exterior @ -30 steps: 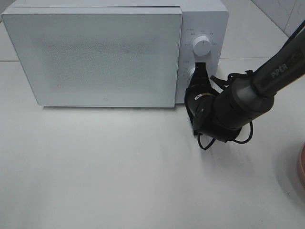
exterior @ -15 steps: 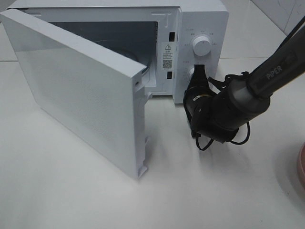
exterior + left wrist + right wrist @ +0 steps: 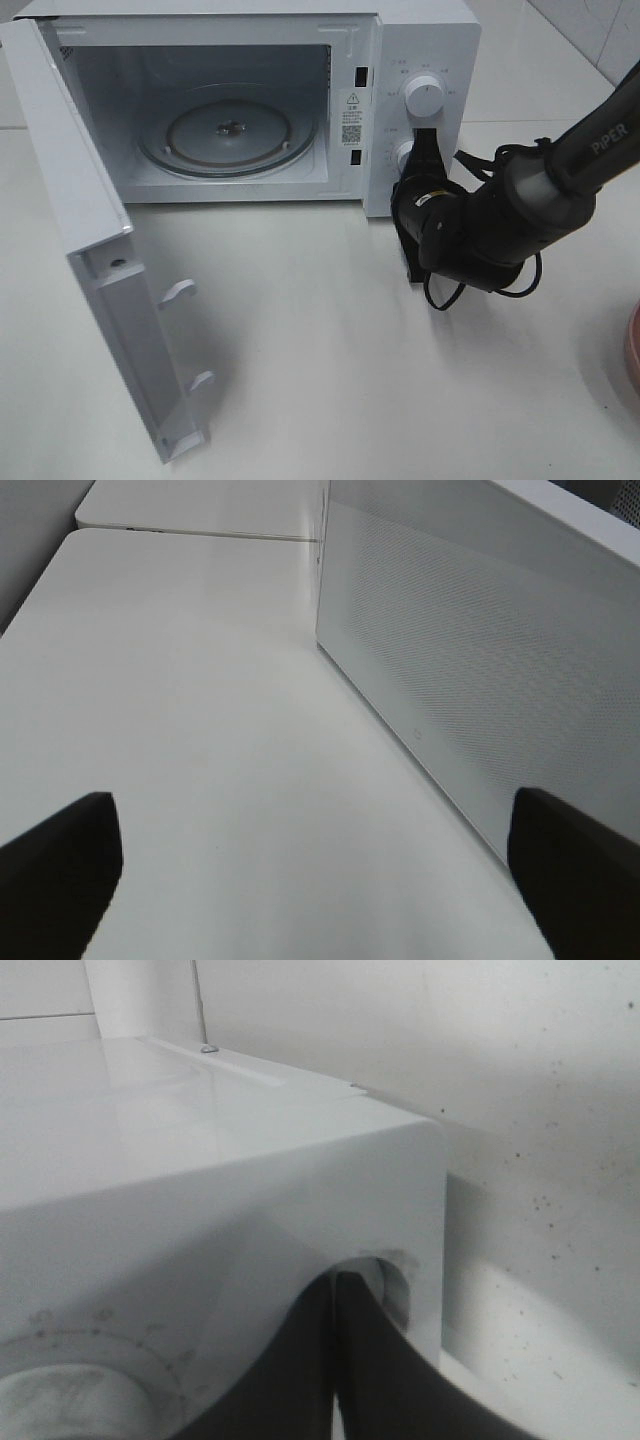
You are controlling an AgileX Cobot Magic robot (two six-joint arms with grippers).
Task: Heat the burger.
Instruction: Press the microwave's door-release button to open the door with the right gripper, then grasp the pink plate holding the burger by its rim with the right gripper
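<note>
Desk surface point(image 3: 340, 390), white and plain, carries no burger in the foreground, and the burger is shown in no view. Only a pink round plate rim point(image 3: 633, 350) is seen at the right edge, so the burger is judged to lie rightward, nearer the right end effector point(image 3: 422, 148). That one is pinched shut, empty, at the lower control point(image 3: 403, 155) of the white box-shaped microwave point(image 3: 425, 40). The left end effector point(image 3: 320, 865) is spread wide, empty, beside the open white door point(image 3: 100, 280). Farthest back, the round glass turntable point(image 3: 228, 130) lies bare.

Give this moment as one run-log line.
microwave door: open | turntable: bare | right end effector: shut, at lower knob | left end effector: open | burger: not in view
</note>
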